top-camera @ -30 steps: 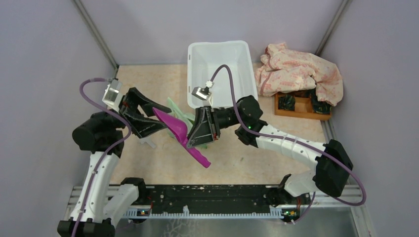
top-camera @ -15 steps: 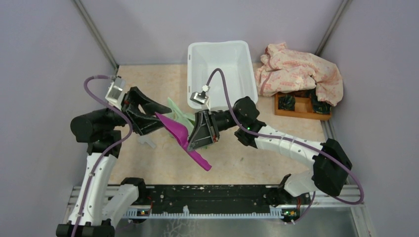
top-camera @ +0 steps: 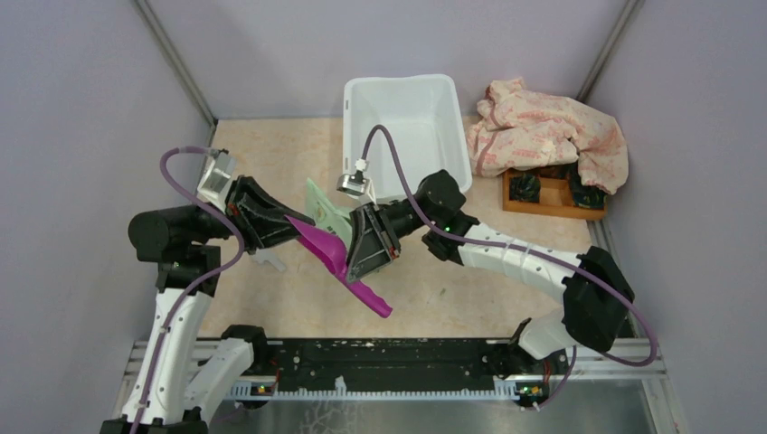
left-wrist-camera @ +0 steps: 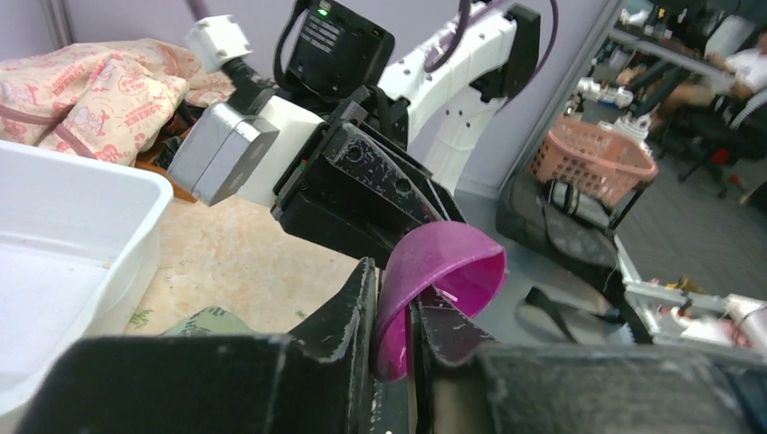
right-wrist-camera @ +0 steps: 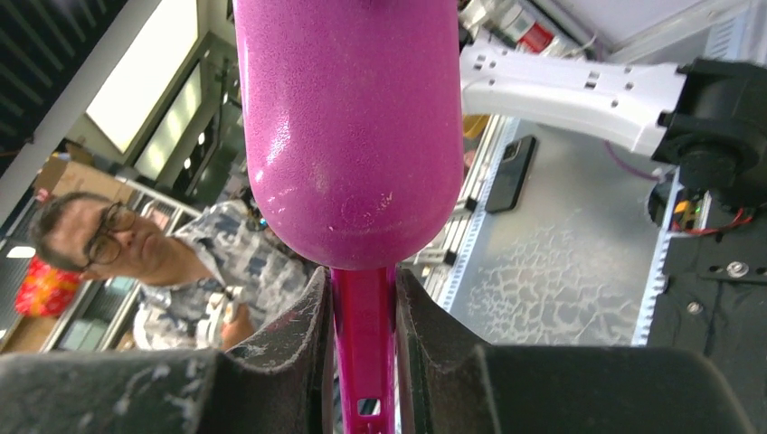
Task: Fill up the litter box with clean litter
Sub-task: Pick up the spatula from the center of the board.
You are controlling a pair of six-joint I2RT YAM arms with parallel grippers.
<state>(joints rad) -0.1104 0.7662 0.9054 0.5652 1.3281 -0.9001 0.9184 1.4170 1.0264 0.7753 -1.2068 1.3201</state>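
Left gripper [left-wrist-camera: 395, 298]: clenched on the magenta scoop [top-camera: 324, 242] bowl rim
Right gripper [right-wrist-camera: 364, 298]: grasping the magenta scoop handle
Litter box [top-camera: 398, 81]: behind both

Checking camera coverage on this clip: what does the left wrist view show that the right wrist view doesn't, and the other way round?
Only the left wrist view: the litter box at the left edge, the pink printed cloth behind it, and the left gripper with its jaws closed on the bowl rim of the magenta scoop. Only the right wrist view: the scoop's handle clamped between the jaws of the right gripper, and the bowl's underside. Both: the magenta scoop itself.
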